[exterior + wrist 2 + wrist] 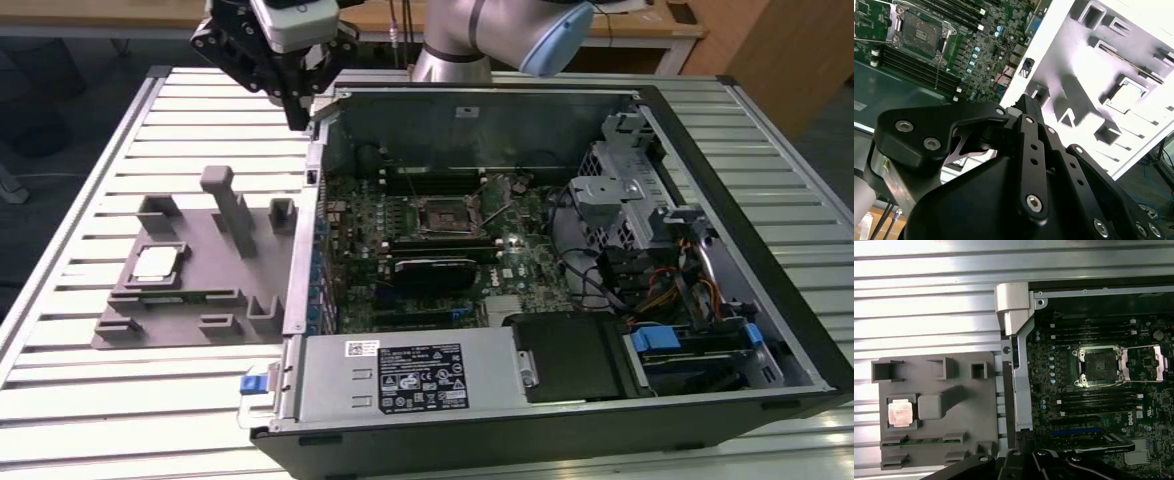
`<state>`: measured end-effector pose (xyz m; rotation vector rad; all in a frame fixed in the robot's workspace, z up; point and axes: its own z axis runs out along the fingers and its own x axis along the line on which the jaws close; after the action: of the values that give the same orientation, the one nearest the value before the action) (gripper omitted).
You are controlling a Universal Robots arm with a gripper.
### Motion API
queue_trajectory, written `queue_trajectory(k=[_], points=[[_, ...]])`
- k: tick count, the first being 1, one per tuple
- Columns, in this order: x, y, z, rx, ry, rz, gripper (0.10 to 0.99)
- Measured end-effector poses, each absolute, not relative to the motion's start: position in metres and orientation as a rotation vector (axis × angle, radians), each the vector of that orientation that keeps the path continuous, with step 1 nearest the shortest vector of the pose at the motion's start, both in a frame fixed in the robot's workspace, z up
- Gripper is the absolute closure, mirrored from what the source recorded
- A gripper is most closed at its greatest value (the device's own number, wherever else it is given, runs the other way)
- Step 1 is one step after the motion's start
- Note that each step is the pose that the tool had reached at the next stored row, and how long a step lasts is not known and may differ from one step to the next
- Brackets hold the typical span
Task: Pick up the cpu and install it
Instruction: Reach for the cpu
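Hovering high over the far part of the slatted tabletop (80, 400), beside the back corner of the open computer case (467, 130): pincer (296, 105), well apart from the cpu (156, 263). Pincer's state: together. Lying flat, silver top up, in a square recess of the grey fixture (200, 290) just beside the case: cpu. Seen in the first wrist view on the motherboard (1054, 390): socket (1099, 366) open, metal frame flipped aside.
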<state>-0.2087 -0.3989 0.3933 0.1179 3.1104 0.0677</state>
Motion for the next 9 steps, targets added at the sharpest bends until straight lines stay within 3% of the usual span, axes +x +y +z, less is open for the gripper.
queue_trajectory(k=[9], points=[[-0.221,-0.399,0.393,0.118,3.11,0.068,0.98]])
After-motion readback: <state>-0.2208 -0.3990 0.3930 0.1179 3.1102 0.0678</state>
